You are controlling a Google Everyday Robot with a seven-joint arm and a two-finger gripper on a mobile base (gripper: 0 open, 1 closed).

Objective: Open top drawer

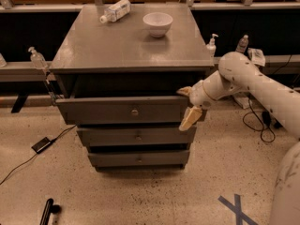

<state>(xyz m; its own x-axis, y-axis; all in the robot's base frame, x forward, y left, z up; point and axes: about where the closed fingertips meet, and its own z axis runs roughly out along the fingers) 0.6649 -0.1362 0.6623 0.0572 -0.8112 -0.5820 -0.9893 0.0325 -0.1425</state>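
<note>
The top drawer is the tallest grey front, just under the cabinet top, with a small round knob. It stands pulled out a little, with a dark gap above and behind its front panel. My gripper is at the drawer front's right end, reaching in from the right on the white arm. It is open: one tan finger sits over the panel's top edge and the other hangs in front of the panel.
Two shorter drawers sit below. On the cabinet top are a white bowl and a lying plastic bottle. Cables and a dark tool lie on the floor at the left. Blue tape marks the floor at the right.
</note>
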